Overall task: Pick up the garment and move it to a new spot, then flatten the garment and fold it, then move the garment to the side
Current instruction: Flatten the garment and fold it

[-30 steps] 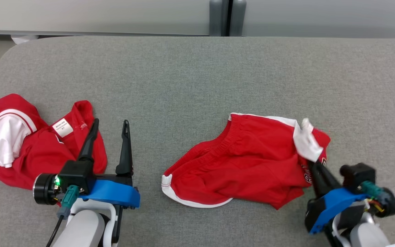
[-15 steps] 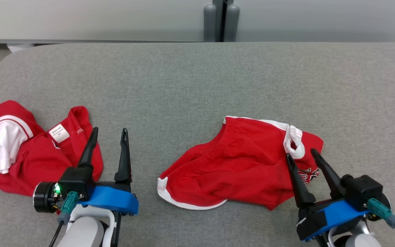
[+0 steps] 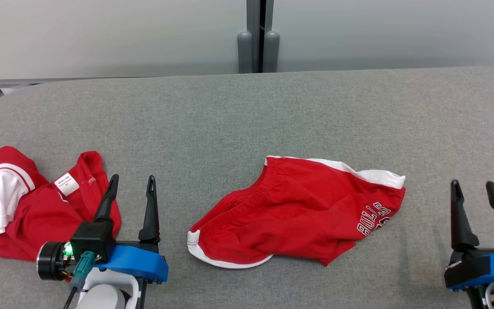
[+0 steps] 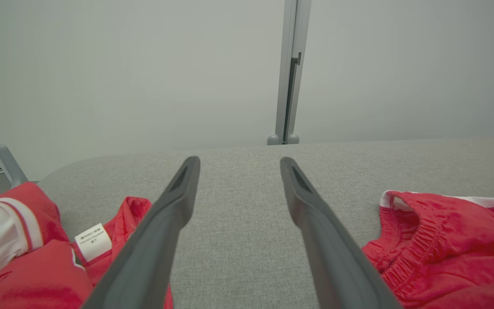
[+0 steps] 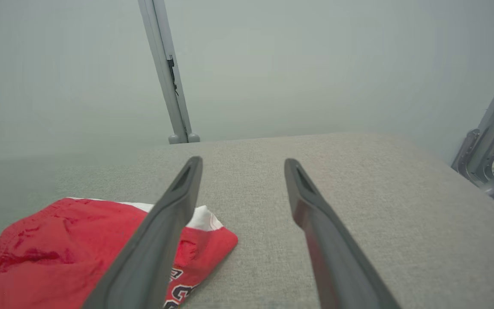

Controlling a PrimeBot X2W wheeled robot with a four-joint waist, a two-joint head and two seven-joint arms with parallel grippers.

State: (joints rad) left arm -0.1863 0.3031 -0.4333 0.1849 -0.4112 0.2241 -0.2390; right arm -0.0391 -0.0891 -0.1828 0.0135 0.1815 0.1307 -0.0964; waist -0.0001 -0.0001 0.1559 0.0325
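A second ago our right gripper (image 3: 472,183) was pinching the curled white corner of the shorts (image 3: 298,214). Half a second ago it had let go and stood over that end with its fingers apart. Now it has drawn back to the near right corner of the table (image 3: 230,120), fingers spread, holding nothing, with bare grey cloth between it and the shorts. Our head has also tipped up, so the whole scene sits lower in the head view; that shift is the camera, not the things. What has really changed is the shorts' right end. The bunched corner is laid out, the white hem (image 3: 371,174) runs straight along the far right side, and the lettering (image 3: 373,219) now shows. The shorts lie near the middle of the table, a little right of centre and toward the near edge, with the waistband pointing far-left. Our left gripper (image 3: 132,177) has stayed where it was at the near left, fingers spread and empty, its left finger over the edge of the crumpled shirt (image 3: 24,214). We judge the move to a new spot done and the flattening only partly done: the left end near the waistband is still rumpled and the near edge is uneven. More smoothing seems called for before any fold.
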